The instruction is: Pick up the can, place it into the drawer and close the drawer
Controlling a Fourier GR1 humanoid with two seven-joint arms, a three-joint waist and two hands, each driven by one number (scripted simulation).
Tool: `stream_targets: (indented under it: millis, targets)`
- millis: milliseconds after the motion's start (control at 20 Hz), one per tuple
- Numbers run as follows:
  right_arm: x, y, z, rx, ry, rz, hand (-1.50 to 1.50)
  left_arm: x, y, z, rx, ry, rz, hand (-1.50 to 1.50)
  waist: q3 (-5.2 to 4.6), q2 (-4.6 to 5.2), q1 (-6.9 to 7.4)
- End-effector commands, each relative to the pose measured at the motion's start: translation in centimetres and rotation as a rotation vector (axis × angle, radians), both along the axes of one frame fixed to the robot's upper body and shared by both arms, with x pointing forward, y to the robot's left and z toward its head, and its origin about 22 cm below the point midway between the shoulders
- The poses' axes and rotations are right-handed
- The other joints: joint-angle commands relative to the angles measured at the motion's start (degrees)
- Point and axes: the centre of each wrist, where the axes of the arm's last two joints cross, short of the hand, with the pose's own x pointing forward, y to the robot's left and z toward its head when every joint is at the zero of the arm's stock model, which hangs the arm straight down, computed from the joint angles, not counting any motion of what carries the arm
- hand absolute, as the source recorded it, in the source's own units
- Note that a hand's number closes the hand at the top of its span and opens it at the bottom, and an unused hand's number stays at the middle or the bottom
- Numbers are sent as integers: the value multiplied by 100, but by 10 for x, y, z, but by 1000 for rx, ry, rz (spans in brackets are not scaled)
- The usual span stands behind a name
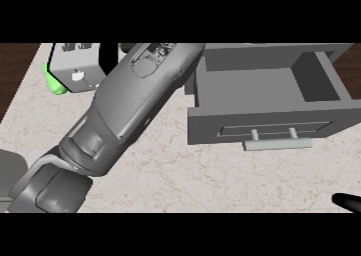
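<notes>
My left forearm (120, 107) crosses the view from the lower left up to the top edge, close to the camera. Its hand lies beyond that edge and does not show. The grey drawer (268, 82) stands pulled open at the right, with nothing visible inside it. The bar handle (277, 144) is on the drawer's front face. Only a small black part of my right hand (353, 202) shows, at the lower right edge, well apart from the drawer. I cannot pick out the can for certain.
At the top left, partly behind my forearm, stands a grey boxy object (76, 67) with white marks. A green thing (54, 82) sticks out at its left side. The marble counter (205, 175) stretches in front of the drawer.
</notes>
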Motion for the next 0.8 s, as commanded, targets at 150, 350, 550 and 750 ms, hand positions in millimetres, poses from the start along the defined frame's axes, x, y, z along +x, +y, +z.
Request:
stream_targets:
  millis: [150,350,550,750]
  targets:
    - [8,1,1,-6,-9,33,-150,1,-18,21,46,9,35,150,7,33,-131]
    - [3,2,8,-15,-2,34,-150,4,-16,7,67,-16,87,150,8,42,-209]
    - [18,5,6,-10,-8,48,-150,7,-15,2,73,-5,149,-150,14,78,-262]
    - [7,1,15,-20,-10,43,-150,10,-13,6,65,-35,196,-150,9,70,-243]
